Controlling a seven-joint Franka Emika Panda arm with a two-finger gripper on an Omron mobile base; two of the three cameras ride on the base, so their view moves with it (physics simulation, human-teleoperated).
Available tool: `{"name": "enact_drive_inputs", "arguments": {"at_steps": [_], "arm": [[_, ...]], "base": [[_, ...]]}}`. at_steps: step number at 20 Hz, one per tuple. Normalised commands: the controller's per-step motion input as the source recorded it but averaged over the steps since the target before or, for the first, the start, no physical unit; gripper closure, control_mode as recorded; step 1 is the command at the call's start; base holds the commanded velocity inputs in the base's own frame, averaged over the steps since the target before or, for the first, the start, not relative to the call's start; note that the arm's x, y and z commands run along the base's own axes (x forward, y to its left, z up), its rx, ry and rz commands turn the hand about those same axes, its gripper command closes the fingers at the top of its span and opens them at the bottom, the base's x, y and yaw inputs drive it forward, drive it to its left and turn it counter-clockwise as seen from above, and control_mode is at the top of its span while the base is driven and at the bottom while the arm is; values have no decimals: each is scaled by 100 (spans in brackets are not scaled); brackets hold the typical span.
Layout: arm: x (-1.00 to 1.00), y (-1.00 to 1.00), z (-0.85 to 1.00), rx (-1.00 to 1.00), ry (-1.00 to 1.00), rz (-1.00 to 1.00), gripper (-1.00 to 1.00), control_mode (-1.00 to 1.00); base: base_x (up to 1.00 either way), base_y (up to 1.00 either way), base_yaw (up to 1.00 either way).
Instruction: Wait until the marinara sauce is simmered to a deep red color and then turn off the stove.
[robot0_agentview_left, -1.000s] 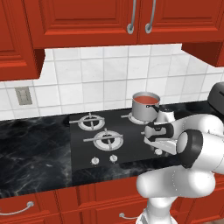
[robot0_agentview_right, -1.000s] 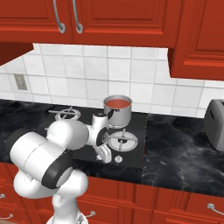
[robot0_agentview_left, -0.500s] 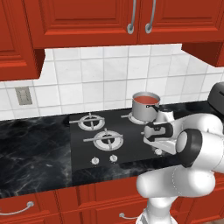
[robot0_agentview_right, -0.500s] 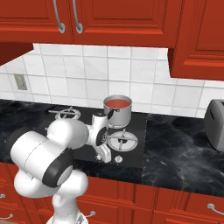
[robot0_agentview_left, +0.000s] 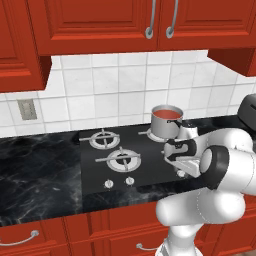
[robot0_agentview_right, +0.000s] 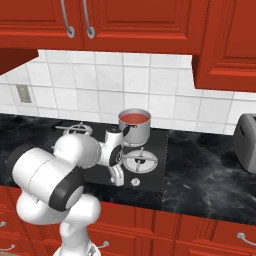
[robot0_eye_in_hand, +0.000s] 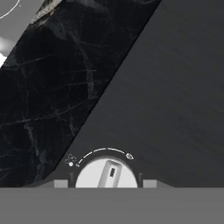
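**At the front right of the cooktop, the jaws are open around a knob**

On the black marbled worktop (robot0_agentview_left: 40, 170) we see the black glossy rectangular stove (robot0_agentview_left: 95, 170) with its round silver-grated burners. The small cylindrical grey steel saucepan (robot0_agentview_left: 165, 125) with a dark handle stands on the burner at about 1 o'clock of the cooktop in the left base view, and the marinara sauce (robot0_agentview_left: 167, 114) lies inside it as a flat red disc. In the right base view we find the same sauce (robot0_agentview_right: 135, 117) at 12 o'clock of the stove, close behind the white arm's wrist.

The white arm reaches down over the stove's front edge, at about 4 o'clock of the cooktop from the left side. In the hand view a round silver knob (robot0_eye_in_hand: 106, 175) with a raised bar sits at 6 o'clock, between the two finger tips of the gripper (robot0_eye_in_hand: 105, 183), under a thin white arc of dial marks. We read the jaws as open around that knob. Two further small silver knobs (robot0_agentview_left: 119, 182) sit free at 6 o'clock of the cooktop, well apart from the hand.
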Motion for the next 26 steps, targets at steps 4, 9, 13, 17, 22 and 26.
{"name": "enact_drive_inputs", "arguments": {"at_steps": [4,9,13,17,22,26], "arm": [[0,0,-11,0,0,-27,100,-100],[-5,0,-15,0,0,-29,100,-100],[-11,0,-15,0,-1,-30,100,-100],[-14,0,-13,0,-2,-30,100,-100],[-11,0,-15,0,-1,-30,100,-100],[-8,0,-16,0,0,-30,100,-100]], "base": [[0,0,0],[0,0,0],[0,0,0],[0,0,0],[0,0,0],[0,0,0]]}}
